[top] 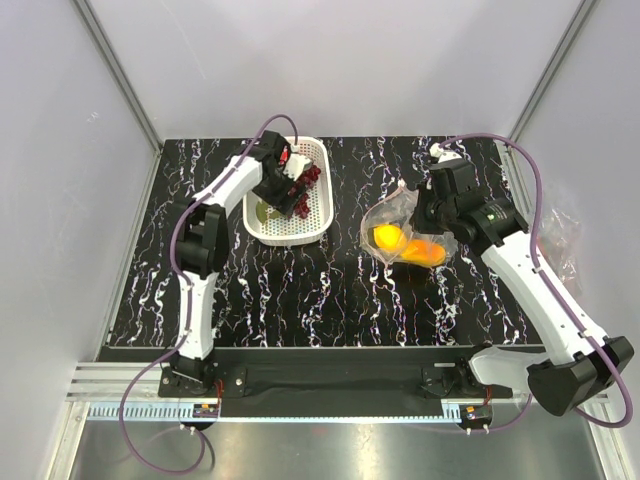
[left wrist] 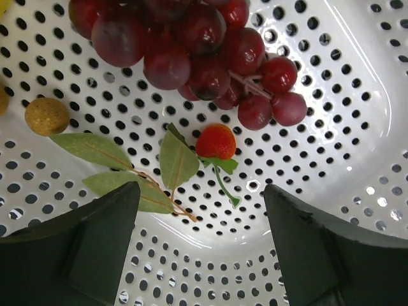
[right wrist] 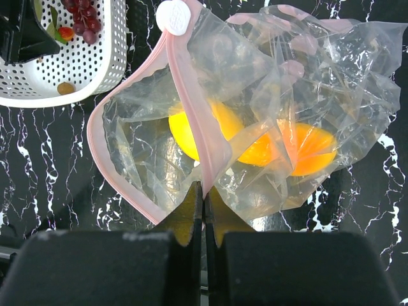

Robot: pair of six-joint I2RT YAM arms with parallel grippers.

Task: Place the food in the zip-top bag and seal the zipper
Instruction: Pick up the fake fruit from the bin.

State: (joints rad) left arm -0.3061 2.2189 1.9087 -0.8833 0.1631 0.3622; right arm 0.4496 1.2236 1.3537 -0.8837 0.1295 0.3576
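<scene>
Now I read right jaws pressed together, pinching clear crinkly zip-top bag [right wrist: 319,83] at mouth edge, beside pink-red zipper strip [right wrist: 189,108]. Yellow lemon [right wrist: 185,137], orange pieces [right wrist: 306,150] inside bag, on black marbled bench [right wrist: 38,178]. Left jaws spread over white perforated plastic basket [left wrist: 344,127]. Small red fruit [left wrist: 215,141] just ahead, dark purple grape bunch [left wrist: 191,57] beyond.

Your left arm [top: 200,310] and right arm [top: 545,295] show white links, black joint housings and looping purple cables [top: 538,215]; the end effector fingers [left wrist: 89,255] are dark, matte wedges.
</scene>
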